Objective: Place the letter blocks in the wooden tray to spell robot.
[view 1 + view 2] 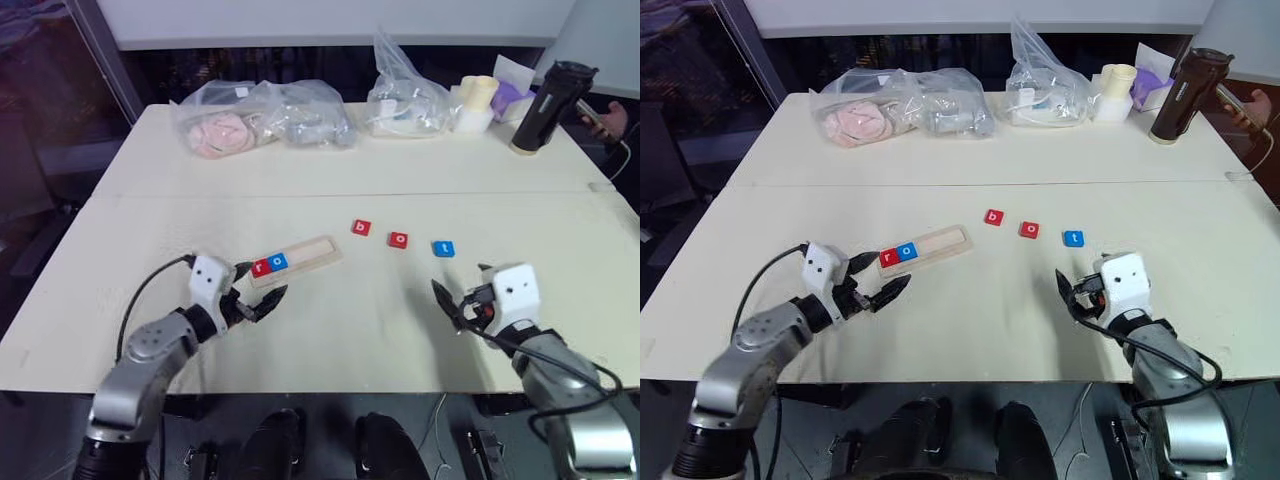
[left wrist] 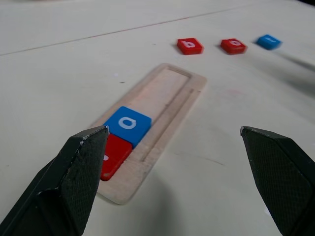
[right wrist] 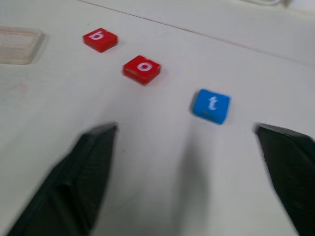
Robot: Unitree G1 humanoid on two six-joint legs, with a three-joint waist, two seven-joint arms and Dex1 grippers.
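Tray: the wooden tray (image 1: 295, 259) lies slanted on the desk (image 1: 330, 170), near-left, its left end already filled so the word reads from there.
Placed blocks: red r block (image 1: 262, 266) and blue o block (image 1: 279, 261) sit side by side in the slot.
Loose blocks: red b block (image 1: 361, 228), red o block (image 1: 398, 239) and blue t block (image 1: 444, 248) wait in a row to the tray's right, in spelling order.
Left gripper (image 1: 262, 296): jaws spread, empty, just near of the tray.
Right gripper (image 1: 452, 304): jaws spread, empty, near of the t, likely lined up for a pick.
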